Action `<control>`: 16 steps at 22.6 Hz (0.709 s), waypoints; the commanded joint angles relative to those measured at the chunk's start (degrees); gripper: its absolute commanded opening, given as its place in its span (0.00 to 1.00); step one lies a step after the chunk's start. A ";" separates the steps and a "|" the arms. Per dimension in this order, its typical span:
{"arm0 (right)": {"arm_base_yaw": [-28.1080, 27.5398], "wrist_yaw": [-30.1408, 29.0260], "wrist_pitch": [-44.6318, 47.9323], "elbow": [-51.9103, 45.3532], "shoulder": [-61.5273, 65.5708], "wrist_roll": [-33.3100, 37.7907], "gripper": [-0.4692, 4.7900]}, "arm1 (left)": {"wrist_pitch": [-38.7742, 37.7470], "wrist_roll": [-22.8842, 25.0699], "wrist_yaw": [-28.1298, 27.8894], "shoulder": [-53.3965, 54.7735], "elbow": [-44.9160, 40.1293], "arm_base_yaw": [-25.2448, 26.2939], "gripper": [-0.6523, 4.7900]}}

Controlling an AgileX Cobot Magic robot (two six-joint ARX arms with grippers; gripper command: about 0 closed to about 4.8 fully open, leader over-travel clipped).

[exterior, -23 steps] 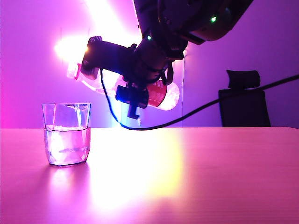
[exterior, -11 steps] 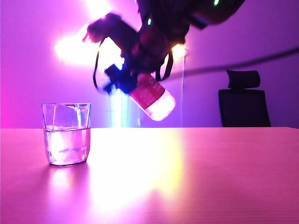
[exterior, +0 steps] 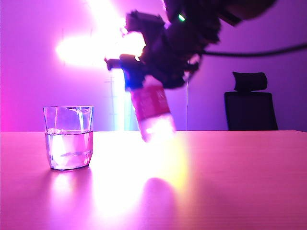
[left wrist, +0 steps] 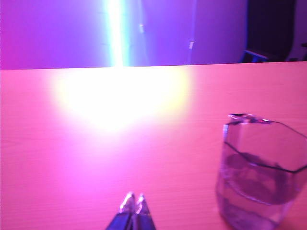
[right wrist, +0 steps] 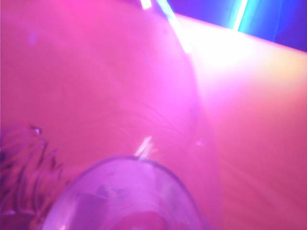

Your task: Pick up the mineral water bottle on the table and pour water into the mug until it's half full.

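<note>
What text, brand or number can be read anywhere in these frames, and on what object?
None is legible.
Mineral water bottle, held above the table by the right gripper: red label, print blurred.
Mug: no markings.
Left gripper, shut, low over the table near the mug: no markings.

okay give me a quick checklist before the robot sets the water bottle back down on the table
1. Bottle held: ok. The right gripper is closed around the mineral water bottle, above the table.
2. Bottle upright: not ok. It leans a little, base down.
3. Bottle clear of the mug: ok. The mug stands well to the side of it in the exterior view.
4. Fill level: ok. Water reaches about halfway up the mug.
5. Landing spot: cannot tell. Glare washes out the table under the bottle.
6. Left gripper out of the way: ok. The left gripper is shut, low over the table near the mug, not touching it.
</note>
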 commanded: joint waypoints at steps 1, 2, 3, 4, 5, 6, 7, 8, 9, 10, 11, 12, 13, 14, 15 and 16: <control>-1.68 -0.17 12.57 -7.45 -3.37 3.37 0.57 | 0.72 -0.15 0.15 0.09 0.24 3.69 0.12; -3.30 -0.48 17.81 -11.47 -4.33 6.21 0.57 | 0.72 -0.15 0.07 0.09 0.24 5.31 0.12; -3.93 -0.98 19.91 -13.09 -4.57 7.74 0.57 | 0.72 -0.15 0.04 0.09 0.24 5.95 0.12; -4.72 -1.62 21.64 -14.45 -4.66 9.16 0.57 | 0.72 -0.15 0.04 0.09 0.24 6.58 0.12; -5.66 -2.86 23.34 -15.91 -4.66 11.06 0.57 | 0.72 -0.15 0.04 0.09 0.24 6.97 0.12; -6.38 -3.54 24.33 -16.94 -4.63 12.41 0.57 | 0.74 -0.15 0.04 0.09 0.24 7.28 0.12; -6.88 -4.00 24.98 -17.77 -4.55 13.46 0.57 | 0.72 -0.15 0.04 0.09 0.24 7.34 0.12; -7.37 -3.96 25.38 -18.58 -4.50 14.03 0.57 | 0.72 -0.15 0.04 0.09 0.24 7.37 0.12; -7.39 -3.87 25.38 -19.02 -4.50 13.92 0.57 | 0.72 -0.15 0.04 0.09 0.24 7.34 0.12; -7.39 -3.87 25.53 -19.34 -4.50 13.90 0.57 | 0.72 -0.15 0.09 0.09 0.24 7.34 0.12; -7.41 -3.91 25.86 -19.65 -4.50 13.81 0.58 | 0.72 -0.15 0.09 0.09 0.24 7.34 0.12; -7.39 -4.11 26.14 -19.82 -4.50 13.55 0.58 | 0.72 -0.15 0.07 0.09 0.24 7.34 0.12; -7.30 -4.48 26.47 -19.98 -4.50 13.46 0.58 | 0.72 -0.15 0.04 0.09 0.24 7.34 0.12; -7.26 -5.11 26.47 -20.02 -4.50 13.46 0.58 | 0.74 -0.15 0.04 0.09 0.24 7.34 0.12; -7.26 -5.42 26.45 -20.02 -4.50 13.46 0.58 | 0.72 -0.15 0.07 0.09 0.24 7.34 0.12; -7.26 -5.35 26.43 -20.04 -4.50 13.42 0.62 | 0.72 -0.15 0.07 0.09 0.24 7.34 0.12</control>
